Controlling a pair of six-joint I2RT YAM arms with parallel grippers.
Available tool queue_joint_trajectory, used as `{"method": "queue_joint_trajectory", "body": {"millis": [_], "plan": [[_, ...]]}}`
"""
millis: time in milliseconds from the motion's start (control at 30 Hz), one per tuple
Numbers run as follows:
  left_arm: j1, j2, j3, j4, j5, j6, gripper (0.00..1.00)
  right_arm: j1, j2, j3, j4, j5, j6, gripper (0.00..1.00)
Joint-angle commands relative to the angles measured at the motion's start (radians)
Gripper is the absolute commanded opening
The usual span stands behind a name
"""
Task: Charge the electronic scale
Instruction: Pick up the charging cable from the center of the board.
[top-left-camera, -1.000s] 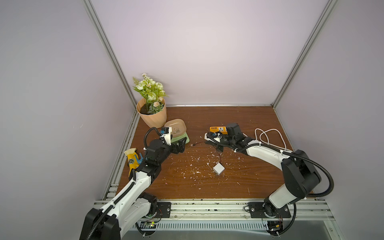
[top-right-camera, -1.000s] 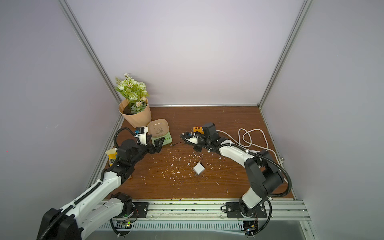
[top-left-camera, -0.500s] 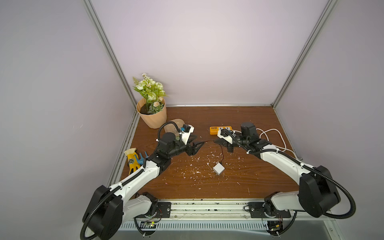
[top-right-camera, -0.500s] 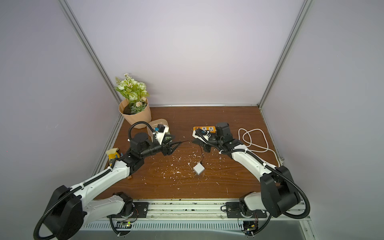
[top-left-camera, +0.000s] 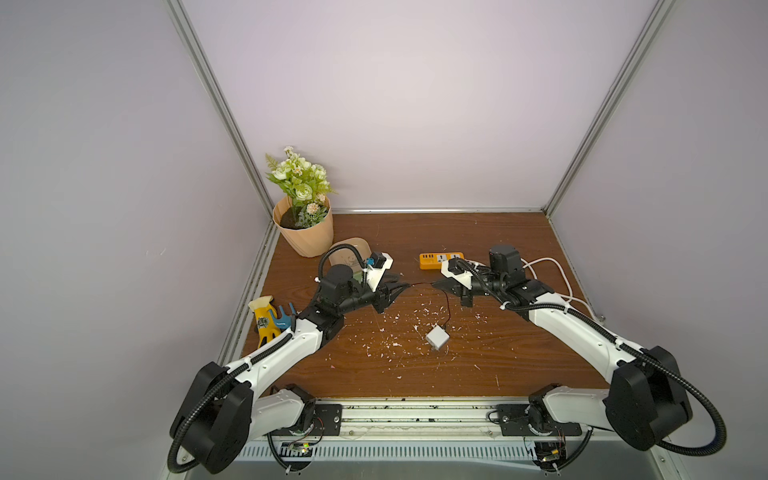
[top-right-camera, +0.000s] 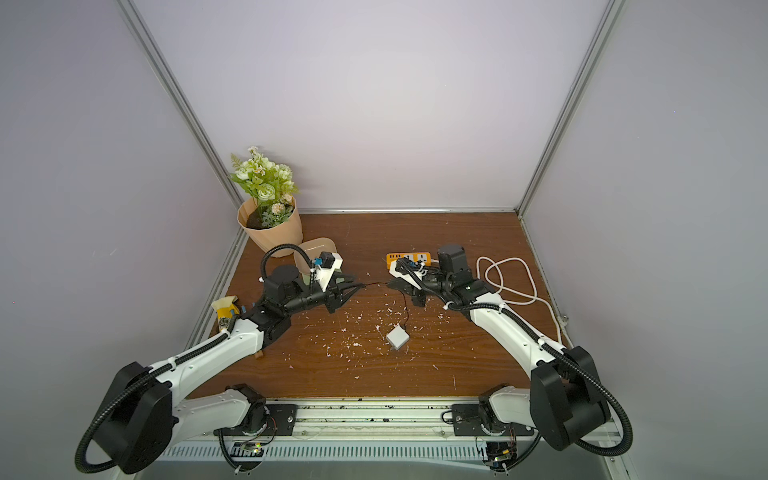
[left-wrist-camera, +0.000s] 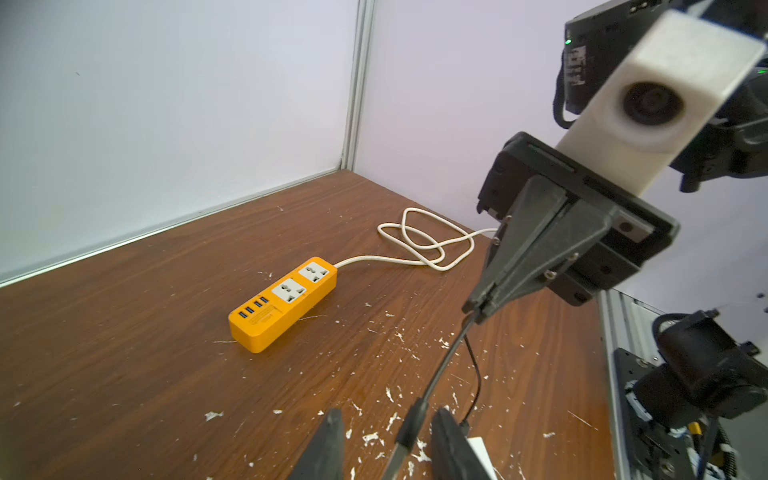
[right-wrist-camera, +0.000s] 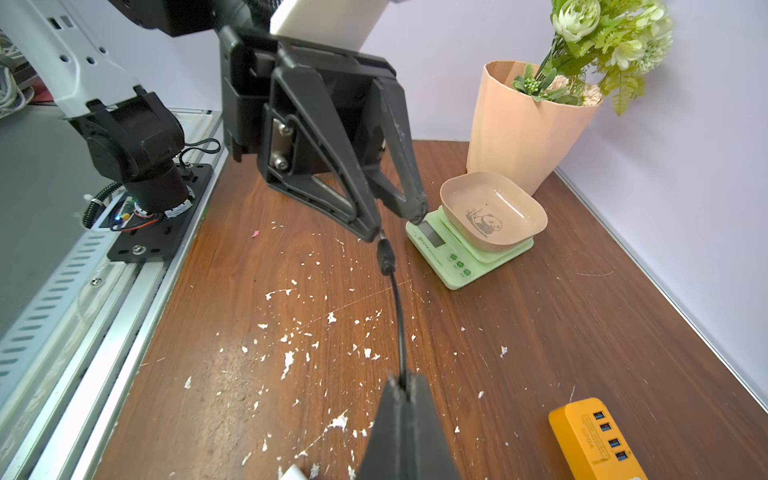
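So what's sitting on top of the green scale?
A beige tray with a panda drawing sits on the electronic scale; nothing lies in it. The weighing platform beneath is covered.

We see a wooden table strewn with white flecks. In its far left corner stands a beige pot of green and white flowers. An orange power strip lies towards the back, and its white cord trails off in loose loops. Nearer the front, a small white cube charger sits among the flecks, with a thin black cable rising from it. By the left edge lies a yellow and blue object that we cannot identify.
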Motion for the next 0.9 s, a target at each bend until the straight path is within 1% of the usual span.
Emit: {"method": "queue_joint_trajectory", "body": {"millis": [0,100,200,267,333,500,600,667,700,867], "plan": [[-0.008,-0.011,-0.019,0.036,0.073,0.044,0.37,-0.008,-0.037,0.016,-0.008,-0.052,0.002,0.0],[-0.008,-0.004,-0.028,0.036,0.085,0.065,0.38,-0.012,-0.044,0.015,-0.01,-0.066,0.0,0.0],[-0.008,0.014,-0.024,0.039,0.101,0.068,0.38,-0.013,-0.053,0.012,-0.008,-0.07,0.002,0.0],[-0.009,0.023,-0.019,0.041,0.112,0.067,0.32,-0.014,-0.057,0.011,-0.011,-0.073,0.001,0.0],[-0.009,0.025,-0.013,0.044,0.12,0.071,0.3,-0.016,-0.061,0.01,-0.012,-0.078,-0.001,0.0],[-0.012,0.028,-0.005,0.047,0.13,0.076,0.31,-0.022,-0.064,0.005,-0.01,-0.098,-0.002,0.0],[-0.012,0.028,0.001,0.04,0.133,0.081,0.27,-0.025,-0.062,0.005,-0.014,-0.11,-0.003,0.0],[-0.012,0.024,0.0,0.04,0.141,0.087,0.2,-0.028,-0.063,0.004,-0.017,-0.114,-0.004,0.0],[-0.011,0.021,-0.001,0.042,0.142,0.087,0.18,-0.029,-0.063,0.007,-0.018,-0.113,-0.004,0.0],[-0.013,0.009,-0.002,0.042,0.151,0.093,0.13,-0.032,-0.063,0.006,-0.019,-0.117,-0.004,0.0]]}}
